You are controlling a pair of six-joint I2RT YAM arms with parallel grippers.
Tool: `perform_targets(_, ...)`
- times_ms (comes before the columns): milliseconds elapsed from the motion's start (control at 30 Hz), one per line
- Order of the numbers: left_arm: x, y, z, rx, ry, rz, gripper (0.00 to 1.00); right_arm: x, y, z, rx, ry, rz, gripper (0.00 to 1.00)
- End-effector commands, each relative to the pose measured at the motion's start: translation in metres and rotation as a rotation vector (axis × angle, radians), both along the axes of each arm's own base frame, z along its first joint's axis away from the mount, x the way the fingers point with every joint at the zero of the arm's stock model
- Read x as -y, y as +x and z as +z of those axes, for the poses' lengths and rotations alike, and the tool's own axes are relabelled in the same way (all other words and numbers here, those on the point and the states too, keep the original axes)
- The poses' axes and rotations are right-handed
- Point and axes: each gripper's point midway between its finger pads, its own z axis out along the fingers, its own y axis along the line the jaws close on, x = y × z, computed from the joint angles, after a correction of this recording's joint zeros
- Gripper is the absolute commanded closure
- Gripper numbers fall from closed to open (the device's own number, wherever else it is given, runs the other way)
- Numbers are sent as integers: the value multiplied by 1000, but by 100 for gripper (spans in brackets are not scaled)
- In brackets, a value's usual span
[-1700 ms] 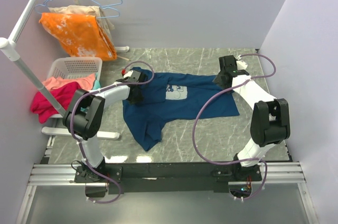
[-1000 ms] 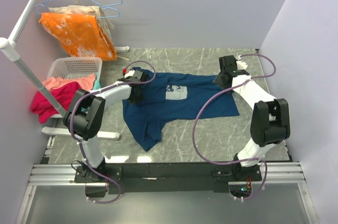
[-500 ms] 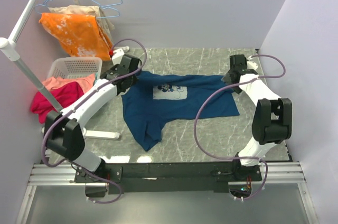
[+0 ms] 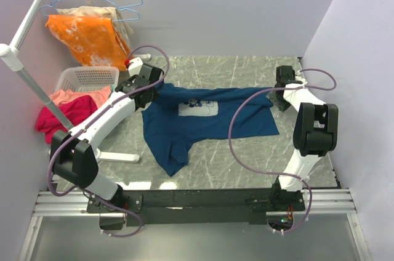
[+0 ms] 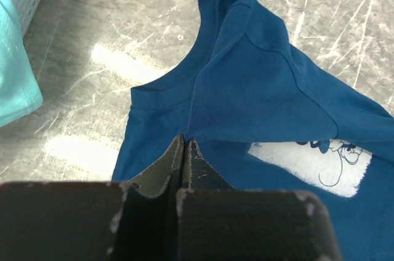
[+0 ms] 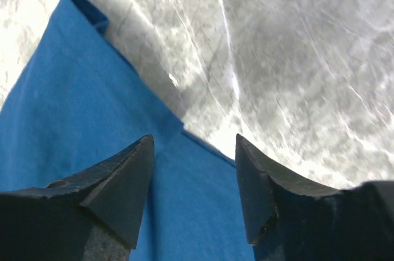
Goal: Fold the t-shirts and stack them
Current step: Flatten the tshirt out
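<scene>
Both arms have swung back: left claw (image 5: 184,150) pinches the navy t-shirt (image 4: 203,128) by its collar, right claw (image 6: 194,150) hangs spread above the opposite hem.

The navy t-shirt (image 4: 209,122) is soft, matt cloth with a smooth pale print (image 5: 308,165). The table (image 4: 258,162) looks like polished grey marble, glossy under the lights. The laundry basket (image 4: 86,78) is white latticed plastic. The left gripper (image 5: 185,143) has matt black, scuffed fingers (image 5: 157,178).
</scene>
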Motion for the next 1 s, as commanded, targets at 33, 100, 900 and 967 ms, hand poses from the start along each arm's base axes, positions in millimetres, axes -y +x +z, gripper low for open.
perform_targets(33, -3, 7, 9, 14, 6, 18, 99, -1, 30, 4, 69, 59, 10, 46)
perform_targets(100, -4, 8, 9, 14, 7, 21, 99, -7, 33, -1, 76, 91, 24, 49)
perform_targets(900, -13, 14, 7, 3, 5, 41, 99, -13, 32, -32, -20, 133, 30, 100)
perform_targets(967, -14, 13, 8, 4, 6, 43, 99, -13, 33, -27, -9, 129, 27, 100)
